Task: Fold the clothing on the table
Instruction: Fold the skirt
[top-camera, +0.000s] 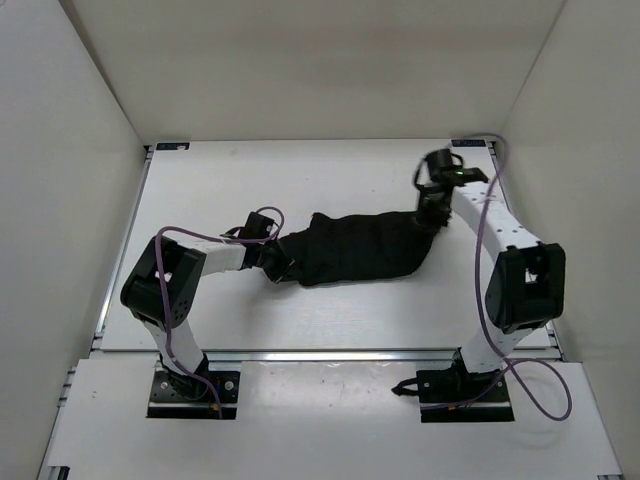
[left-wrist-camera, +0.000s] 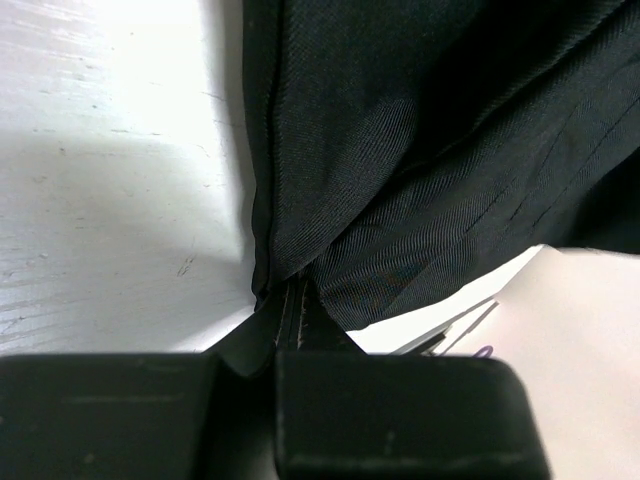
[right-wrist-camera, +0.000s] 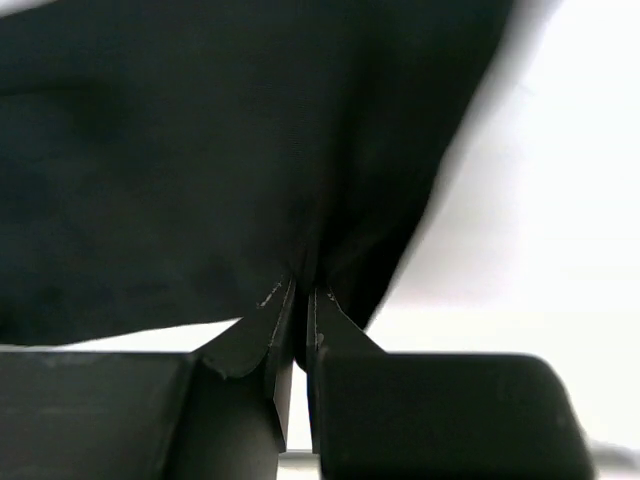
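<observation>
The left fingers (left-wrist-camera: 290, 325) are clenched on a stitched hem of the clothing (top-camera: 355, 248), the right fingers (right-wrist-camera: 288, 322) on its opposite end. Black, finely twilled and wrinkled, it is spread as a long band across the white desk (top-camera: 300, 170).

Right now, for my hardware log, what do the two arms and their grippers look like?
The left arm and right arm are white links with blocky black joints on black base plates. A purple cable runs along each. The left gripper and right gripper are black, with flat fingers.
</observation>
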